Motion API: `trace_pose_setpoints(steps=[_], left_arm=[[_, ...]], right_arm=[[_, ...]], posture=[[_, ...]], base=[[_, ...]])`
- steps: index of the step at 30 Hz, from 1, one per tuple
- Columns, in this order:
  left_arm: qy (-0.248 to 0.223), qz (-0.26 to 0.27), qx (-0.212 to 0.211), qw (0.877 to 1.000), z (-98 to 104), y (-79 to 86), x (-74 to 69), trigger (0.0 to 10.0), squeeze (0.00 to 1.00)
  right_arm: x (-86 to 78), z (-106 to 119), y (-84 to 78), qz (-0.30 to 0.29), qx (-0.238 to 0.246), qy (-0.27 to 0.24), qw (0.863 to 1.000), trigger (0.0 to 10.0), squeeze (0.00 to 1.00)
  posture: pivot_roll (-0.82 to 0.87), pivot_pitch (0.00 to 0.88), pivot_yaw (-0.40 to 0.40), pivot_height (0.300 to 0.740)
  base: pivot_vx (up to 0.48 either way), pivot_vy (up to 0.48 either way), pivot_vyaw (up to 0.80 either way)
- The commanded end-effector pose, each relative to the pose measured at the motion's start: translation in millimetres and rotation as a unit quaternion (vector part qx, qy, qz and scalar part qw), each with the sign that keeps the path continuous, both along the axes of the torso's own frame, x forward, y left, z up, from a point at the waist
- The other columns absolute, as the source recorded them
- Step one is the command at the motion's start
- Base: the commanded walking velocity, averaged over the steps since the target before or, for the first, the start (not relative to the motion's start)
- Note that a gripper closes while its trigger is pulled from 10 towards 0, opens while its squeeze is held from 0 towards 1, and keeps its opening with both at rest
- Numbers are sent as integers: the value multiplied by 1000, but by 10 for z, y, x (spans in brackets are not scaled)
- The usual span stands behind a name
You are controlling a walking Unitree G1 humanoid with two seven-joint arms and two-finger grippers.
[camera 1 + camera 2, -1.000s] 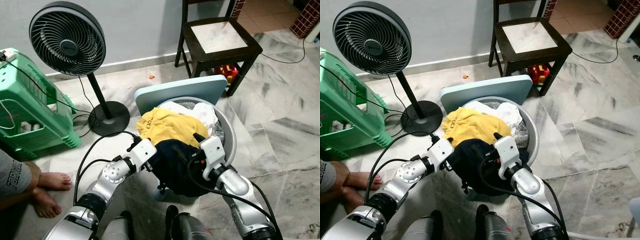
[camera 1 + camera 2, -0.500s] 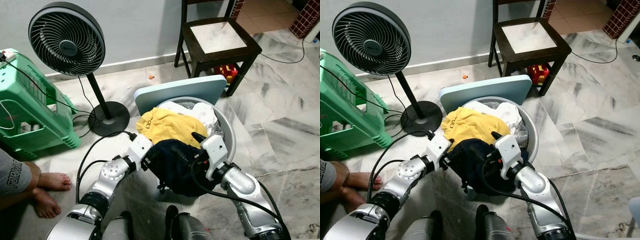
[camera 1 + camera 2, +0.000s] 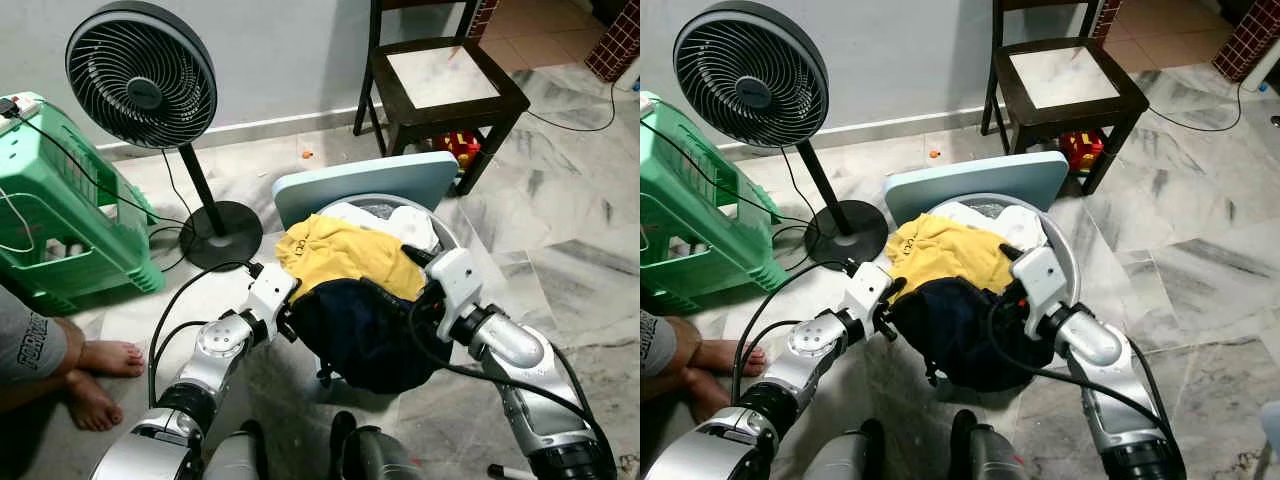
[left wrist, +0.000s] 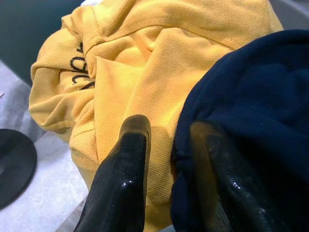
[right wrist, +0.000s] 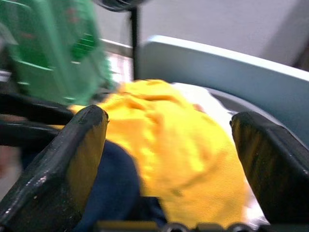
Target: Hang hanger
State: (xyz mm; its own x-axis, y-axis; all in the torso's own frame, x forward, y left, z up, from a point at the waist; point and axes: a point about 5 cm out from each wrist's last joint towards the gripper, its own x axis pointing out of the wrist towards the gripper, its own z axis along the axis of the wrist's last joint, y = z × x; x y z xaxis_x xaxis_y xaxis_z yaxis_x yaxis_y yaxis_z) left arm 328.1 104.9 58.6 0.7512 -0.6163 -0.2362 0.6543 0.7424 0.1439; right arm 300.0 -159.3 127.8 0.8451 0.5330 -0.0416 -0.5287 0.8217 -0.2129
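left claw (image 4: pixel 166 145) at navy garment (image 3: pixel 360 325), basket (image 3: pixel 452 245)

Black fan (image 3: pixel 141 75), green stool (image 3: pixel 55 215), dark chair (image 3: pixel 445 85) stand apart.

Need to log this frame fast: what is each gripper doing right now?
Left gripper: open, fingers astride the edge of the navy garment, beside the yellow shirt.
Right gripper: open wide, over the yellow shirt, holding nothing.

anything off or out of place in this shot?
Yes. The task is hanging a hanger, but only the left gripper is at a navy garment slumped over the rim of an overfilled laundry basin. A yellow shirt is heaped behind it.
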Motion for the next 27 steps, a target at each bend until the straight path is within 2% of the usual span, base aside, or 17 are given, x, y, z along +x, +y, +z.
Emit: trace_pose_setpoints(steps=[1,7,16,21,23,27], left_arm=[[6,-14,3,1000,-15,-42,-14,0,0],[9,-22,14,1000,-33,-54,-25,0,0],[44,-16,17,999,-121,-20,-59,0,0],[62,0,3,998,-153,-1,-67,0,0],[63,20,-15,998,-143,12,-53,0,0],[24,49,-40,998,-2,8,35,0,0]], right_arm=[[-3,-61,-44,-25,-2,4,1000,10000,0],[-9,-116,9,-25,-7,7,1000,10000,0],[15,-137,46,-30,-14,2,999,10000,0],[-2,-172,63,-29,-14,4,999,10000,0],[-16,-198,73,-32,-17,4,999,10000,0],[-20,-214,87,-40,-18,3,999,10000,0]], posture=[[17,290,-19,740],[20,290,-13,740],[19,292,-15,740],[18,293,-17,740],[16,294,-18,740],[15,295,-23,740]], base=[[0,0,0],[0,0,0],[0,0,0],[0,0,0],[0,0,0],[0,0,0]])
